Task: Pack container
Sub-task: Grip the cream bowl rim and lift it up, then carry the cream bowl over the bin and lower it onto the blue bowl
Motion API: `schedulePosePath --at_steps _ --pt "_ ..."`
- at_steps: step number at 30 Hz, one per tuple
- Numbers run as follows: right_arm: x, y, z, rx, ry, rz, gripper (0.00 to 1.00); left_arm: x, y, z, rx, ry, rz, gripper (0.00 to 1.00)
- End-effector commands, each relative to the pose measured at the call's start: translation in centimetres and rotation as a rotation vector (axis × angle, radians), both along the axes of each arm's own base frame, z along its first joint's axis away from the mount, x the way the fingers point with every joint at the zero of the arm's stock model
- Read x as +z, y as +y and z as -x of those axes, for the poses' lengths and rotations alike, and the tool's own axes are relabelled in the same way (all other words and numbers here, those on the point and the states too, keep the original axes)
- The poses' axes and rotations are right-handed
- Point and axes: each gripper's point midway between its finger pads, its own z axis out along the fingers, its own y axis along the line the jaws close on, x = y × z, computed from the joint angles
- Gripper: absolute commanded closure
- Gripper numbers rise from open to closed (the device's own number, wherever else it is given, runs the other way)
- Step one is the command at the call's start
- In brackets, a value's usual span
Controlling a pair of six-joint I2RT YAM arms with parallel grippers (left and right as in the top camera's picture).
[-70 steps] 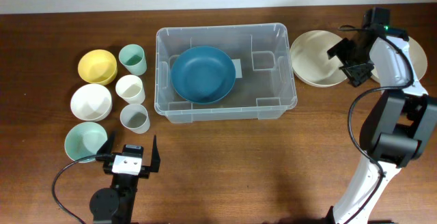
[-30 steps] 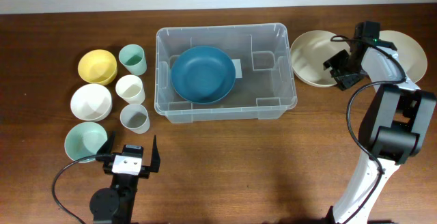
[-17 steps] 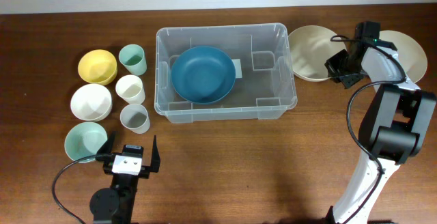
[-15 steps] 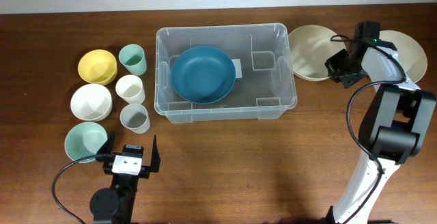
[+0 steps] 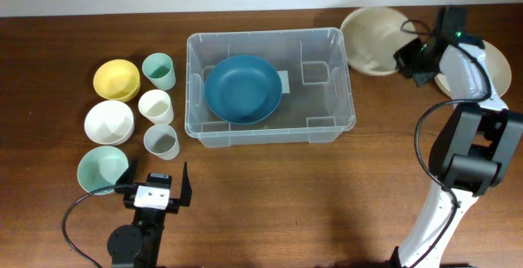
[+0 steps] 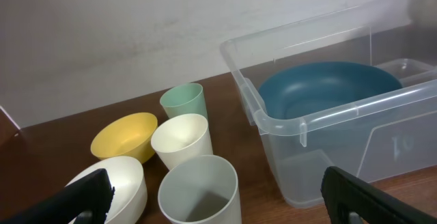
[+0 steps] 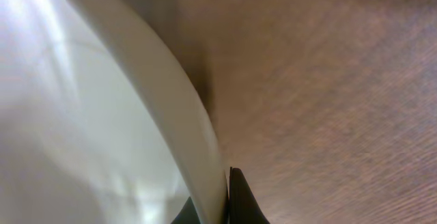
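The clear container (image 5: pixel 343 80) sits mid-table with a dark blue plate (image 5: pixel 243 88) inside; in the left wrist view the container (image 6: pixel 300 125) stands to the right. My right gripper (image 5: pixel 406 58) is shut on the rim of a cream plate (image 5: pixel 372 29), lifted and tilted at the container's far right corner. The right wrist view shows that cream plate (image 7: pixel 102 115) pinched between the black fingertips (image 7: pixel 237 200). My left gripper (image 5: pixel 155 188) stands open near the front edge, nothing between its fingers.
Left of the container stand a yellow bowl (image 5: pixel 115 79), a white bowl (image 5: pixel 109 122), a pale green bowl (image 5: pixel 102 170), a green cup (image 5: pixel 158 71), a white cup (image 5: pixel 155 106) and a grey cup (image 5: pixel 162 142). Another cream plate (image 5: pixel 490 68) lies at the far right.
My right gripper closed on the cream plate's rim and raised it off the table, carrying it up and toward the back. The left arm has stayed still.
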Motion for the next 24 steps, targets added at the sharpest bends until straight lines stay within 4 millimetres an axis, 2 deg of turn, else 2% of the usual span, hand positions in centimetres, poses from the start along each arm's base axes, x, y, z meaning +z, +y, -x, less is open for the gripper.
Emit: schedulePosePath --at_steps 1,7,10,13,18,24 --pt "5.4 1.4 -2.0 0.054 -0.136 -0.085 0.96 -0.3 0.2 0.0 0.007 0.009 -0.005 0.0" --pt "11.9 3.8 -3.9 0.203 -0.319 -0.192 0.96 -0.3 0.2 0.0 0.007 0.009 -0.005 0.0" --pt "13.9 4.1 -3.7 0.227 -0.338 -0.187 0.96 -0.3 0.2 0.0 0.007 0.009 -0.005 0.0" --pt "15.4 4.0 -3.6 0.231 -0.353 -0.172 0.96 -0.3 0.2 0.0 0.007 0.009 -0.005 0.0" --pt "16.7 4.5 -3.3 0.257 -0.367 -0.18 0.96 -0.3 0.2 0.0 0.007 0.009 -0.005 0.0" --pt "17.5 8.3 -2.1 0.414 -0.375 -0.214 0.96 -0.3 0.2 0.0 0.007 0.009 -0.005 0.0"
